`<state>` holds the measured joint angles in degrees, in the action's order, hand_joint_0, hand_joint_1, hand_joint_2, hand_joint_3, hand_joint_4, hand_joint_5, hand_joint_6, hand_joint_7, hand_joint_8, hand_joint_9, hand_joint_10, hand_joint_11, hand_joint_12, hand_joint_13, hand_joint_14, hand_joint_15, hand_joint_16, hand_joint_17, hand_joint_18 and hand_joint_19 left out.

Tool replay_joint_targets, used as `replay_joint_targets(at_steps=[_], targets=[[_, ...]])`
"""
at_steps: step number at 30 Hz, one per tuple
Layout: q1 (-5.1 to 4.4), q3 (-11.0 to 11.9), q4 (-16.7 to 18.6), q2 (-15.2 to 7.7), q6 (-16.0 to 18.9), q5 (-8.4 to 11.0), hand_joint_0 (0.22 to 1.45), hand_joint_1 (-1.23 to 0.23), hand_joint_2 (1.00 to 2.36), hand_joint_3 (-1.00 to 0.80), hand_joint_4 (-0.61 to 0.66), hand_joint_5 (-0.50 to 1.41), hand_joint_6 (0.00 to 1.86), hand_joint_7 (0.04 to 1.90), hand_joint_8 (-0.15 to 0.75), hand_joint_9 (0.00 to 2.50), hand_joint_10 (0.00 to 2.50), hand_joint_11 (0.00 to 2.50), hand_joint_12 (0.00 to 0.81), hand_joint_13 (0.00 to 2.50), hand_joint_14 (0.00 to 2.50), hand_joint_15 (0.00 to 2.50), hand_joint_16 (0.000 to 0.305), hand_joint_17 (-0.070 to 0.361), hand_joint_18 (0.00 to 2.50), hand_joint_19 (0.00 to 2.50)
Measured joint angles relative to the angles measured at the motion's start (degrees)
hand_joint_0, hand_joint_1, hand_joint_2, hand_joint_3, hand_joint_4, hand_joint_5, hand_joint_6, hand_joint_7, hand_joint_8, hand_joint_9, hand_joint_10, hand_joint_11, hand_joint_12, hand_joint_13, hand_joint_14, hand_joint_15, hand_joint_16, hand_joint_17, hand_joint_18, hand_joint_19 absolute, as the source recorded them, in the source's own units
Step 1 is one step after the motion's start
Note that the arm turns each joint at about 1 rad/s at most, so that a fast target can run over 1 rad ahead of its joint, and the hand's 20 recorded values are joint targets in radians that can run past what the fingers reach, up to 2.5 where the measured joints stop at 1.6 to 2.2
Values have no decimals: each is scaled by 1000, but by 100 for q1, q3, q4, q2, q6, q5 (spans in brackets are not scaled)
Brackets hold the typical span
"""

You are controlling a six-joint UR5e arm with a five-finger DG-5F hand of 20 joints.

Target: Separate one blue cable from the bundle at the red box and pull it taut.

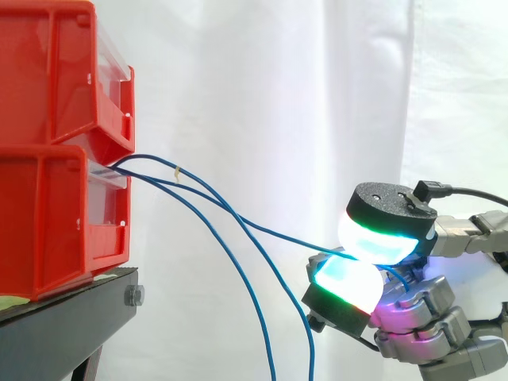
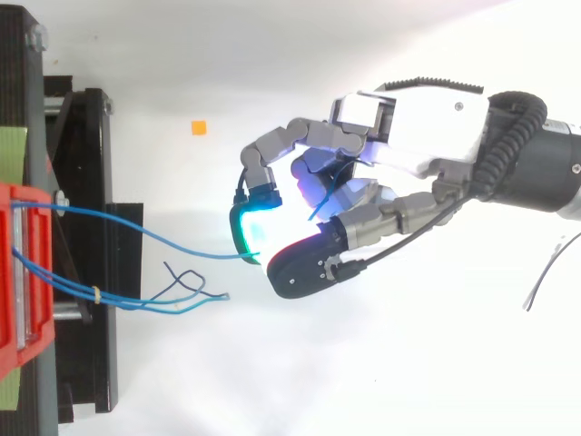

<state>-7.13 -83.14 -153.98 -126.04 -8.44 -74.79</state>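
Two stacked red bins (image 1: 55,151) stand on a black stand at the left. Several thin blue cables come out of the lower bin's front. One blue cable (image 1: 238,222) runs in a shallow sagging curve to my hand (image 1: 381,230), where it is pinched between two glowing fingertips (image 1: 345,282). From above, this separated cable (image 2: 154,238) reaches from the red box (image 2: 23,272) to my hand (image 2: 399,145), and its short free end shows by the palm. The other blue cables (image 2: 172,292) hang loose, held together by a small yellow tie near the box.
The black stand (image 1: 71,317) carries the bins, and its frame (image 2: 86,227) juts right beneath the cables. A small orange marker (image 2: 198,127) lies on the white floor. A white curtain backs the scene.
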Motion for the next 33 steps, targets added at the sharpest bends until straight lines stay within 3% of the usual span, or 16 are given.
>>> replay_joint_targets(at_steps=[33], targets=[[-3, 0, 0, 0, 0, 0, 632, -712, 1038, -38, 34, -191, 881, 1300, 308, 608, 2500, 1959, 383, 739, 2500, 1888, 36, 82, 1540, 2106]])
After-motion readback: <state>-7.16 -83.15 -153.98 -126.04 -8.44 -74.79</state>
